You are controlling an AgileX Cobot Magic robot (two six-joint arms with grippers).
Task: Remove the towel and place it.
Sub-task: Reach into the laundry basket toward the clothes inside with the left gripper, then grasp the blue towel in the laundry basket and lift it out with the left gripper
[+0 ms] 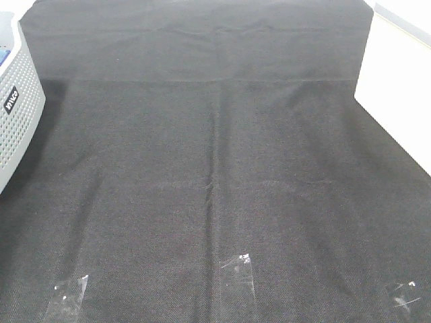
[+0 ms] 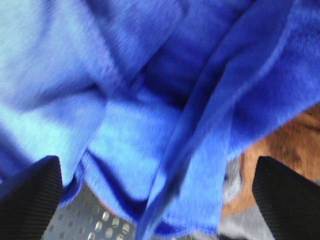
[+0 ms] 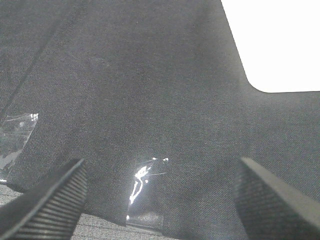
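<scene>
Towel (image 2: 150, 100) over brownish item (image 2: 295, 145), possibly fabric

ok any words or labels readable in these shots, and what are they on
"MIVO", roughly: white letters on a small dark label on the grey perforated plastic basket. The label is tilted and small, so the last characters are unsure.
No text shows on the black woven table covering, the clear tape patches or the bright blue microfibre towel.

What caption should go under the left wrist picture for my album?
Open left gripper above the crumpled blue towel in a perforated grey basket.
</scene>
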